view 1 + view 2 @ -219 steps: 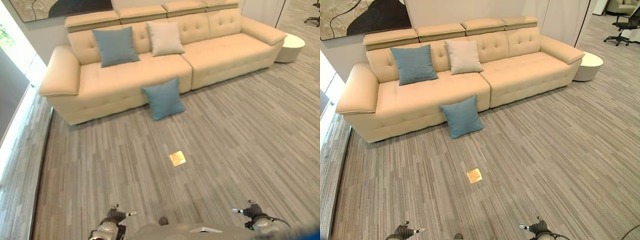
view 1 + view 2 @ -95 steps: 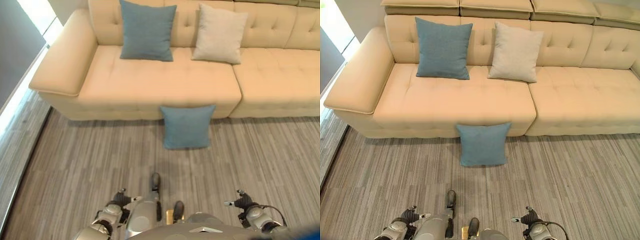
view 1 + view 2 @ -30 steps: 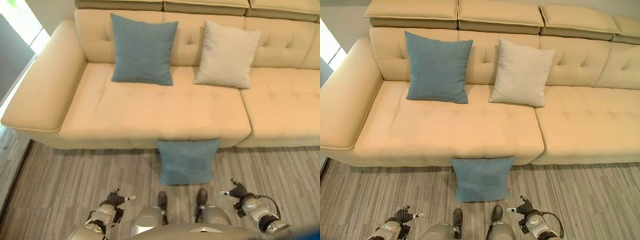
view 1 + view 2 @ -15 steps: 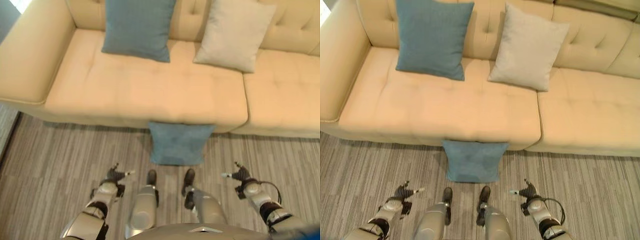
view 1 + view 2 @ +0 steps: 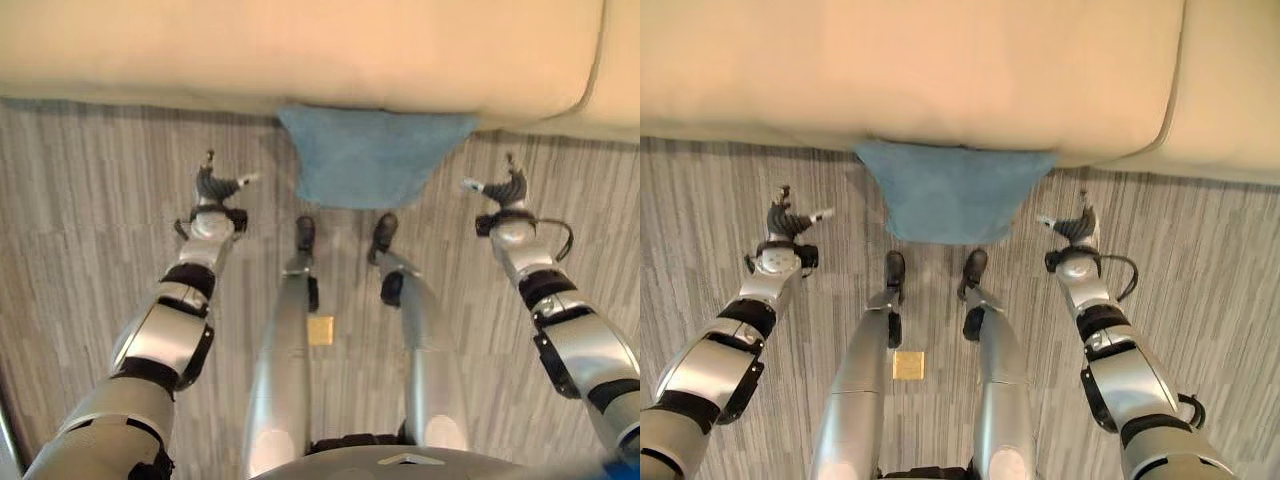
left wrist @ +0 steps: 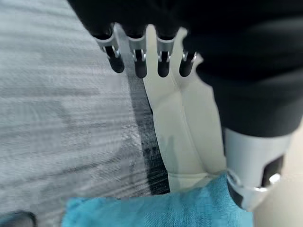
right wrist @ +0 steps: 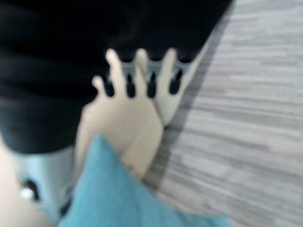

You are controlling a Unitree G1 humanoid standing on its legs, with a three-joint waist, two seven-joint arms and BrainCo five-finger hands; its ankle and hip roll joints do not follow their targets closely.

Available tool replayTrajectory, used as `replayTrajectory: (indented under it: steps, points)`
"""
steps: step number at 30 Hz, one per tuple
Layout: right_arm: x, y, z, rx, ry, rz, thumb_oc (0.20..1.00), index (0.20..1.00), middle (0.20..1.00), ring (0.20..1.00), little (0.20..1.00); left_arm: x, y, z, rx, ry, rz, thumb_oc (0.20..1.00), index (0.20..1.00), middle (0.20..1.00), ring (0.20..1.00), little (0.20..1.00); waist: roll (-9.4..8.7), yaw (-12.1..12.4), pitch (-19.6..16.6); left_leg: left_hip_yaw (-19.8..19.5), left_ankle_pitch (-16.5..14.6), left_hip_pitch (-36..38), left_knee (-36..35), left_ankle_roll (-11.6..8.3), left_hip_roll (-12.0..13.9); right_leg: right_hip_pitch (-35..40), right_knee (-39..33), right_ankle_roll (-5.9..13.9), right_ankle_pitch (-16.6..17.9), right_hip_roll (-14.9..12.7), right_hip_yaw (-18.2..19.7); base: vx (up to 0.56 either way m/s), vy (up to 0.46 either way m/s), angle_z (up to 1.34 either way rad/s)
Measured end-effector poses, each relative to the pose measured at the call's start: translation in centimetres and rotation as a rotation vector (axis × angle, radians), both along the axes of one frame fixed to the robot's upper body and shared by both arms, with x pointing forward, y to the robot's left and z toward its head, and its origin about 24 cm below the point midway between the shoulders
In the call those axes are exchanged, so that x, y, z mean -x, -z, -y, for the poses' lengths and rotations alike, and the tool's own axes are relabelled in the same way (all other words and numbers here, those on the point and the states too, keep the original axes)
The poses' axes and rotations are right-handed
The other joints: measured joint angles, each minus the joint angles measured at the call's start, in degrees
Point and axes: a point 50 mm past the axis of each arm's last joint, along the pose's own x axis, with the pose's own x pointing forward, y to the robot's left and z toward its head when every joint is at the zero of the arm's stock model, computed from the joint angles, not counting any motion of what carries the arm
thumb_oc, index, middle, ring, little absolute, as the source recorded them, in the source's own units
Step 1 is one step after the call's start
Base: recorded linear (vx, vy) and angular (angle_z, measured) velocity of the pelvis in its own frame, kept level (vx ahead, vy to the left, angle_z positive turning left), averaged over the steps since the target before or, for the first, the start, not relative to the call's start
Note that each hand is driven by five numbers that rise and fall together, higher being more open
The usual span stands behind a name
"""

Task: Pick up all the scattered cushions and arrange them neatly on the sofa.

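1. Not yet picked up: blue cushion (image 5: 372, 160) on the wood-look floor (image 5: 90, 220), propped against the front of the cream sofa (image 5: 300, 50), top edge touching the seat.
2. Left hand (image 5: 212, 186) beside the cushion on one side, fingers straight, holding nothing.
3. Right hand (image 5: 502, 188) beside it on the other side, fingers spread loose, empty.
4. Left to do, judging by this: grasp, lift, set on the seat.
5. Cushion square, soft, woven teal fabric, slightly sagging.

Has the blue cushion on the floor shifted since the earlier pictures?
No. The blue cushion still leans against the front of the sofa, just left of its seat seam, as before. The camera has moved closer and tilted down.
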Motion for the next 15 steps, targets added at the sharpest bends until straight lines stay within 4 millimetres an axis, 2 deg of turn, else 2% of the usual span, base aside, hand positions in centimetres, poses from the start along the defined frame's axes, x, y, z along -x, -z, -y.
replayTrajectory:
  steps: [3,7,11,15]
  points:
    - [-0.7,-2.8,-0.1,-0.008,0.042,0.103,1.0,1.0,1.0,1.0,1.0,-0.6,-1.5,0.5,0.038,-0.002,0.058,1.0,1.0,1.0,1.0,1.0,0.06,-0.92,-0.6,0.36,-0.55,-6.16,2.8,-0.03,-0.19,-6.91,4.07,-0.43,-0.98,-0.91,0.88,0.06,-0.052,0.0]
    - [-0.9,-5.3,0.8,0.001,0.121,0.188,1.0,1.0,1.0,1.0,1.0,-1.7,-4.3,1.9,0.042,0.035,0.136,1.0,1.0,1.0,1.0,1.0,0.14,-1.44,-1.48,1.11,-1.12,-14.2,7.59,0.04,0.05,-15.59,8.86,-0.93,-1.76,-1.01,2.28,0.06,-0.046,-0.03]
    - [-0.6,-5.5,1.2,0.03,0.156,0.209,1.0,1.0,1.0,1.0,1.0,-1.9,-5.0,2.2,0.035,0.038,0.155,1.0,1.0,1.0,1.0,1.0,0.25,-1.96,-2.04,1.81,-2.25,-18.0,9.89,0.17,0.6,-19.8,11.35,-1.23,-2.45,-0.99,3.39,0.03,-0.05,-0.06]
    - [-0.4,-5.3,2.3,0.063,0.185,0.192,1.0,1.0,1.0,1.0,1.0,-2.5,-7.1,2.9,0.015,0.057,0.2,1.0,1.0,1.0,1.0,1.0,0.72,-2.24,-4.59,1.53,-1.68,-22.8,9.59,-0.12,0.73,-24.7,11.34,-1.27,-2.31,-0.84,3.29,0.07,-0.057,0.01]
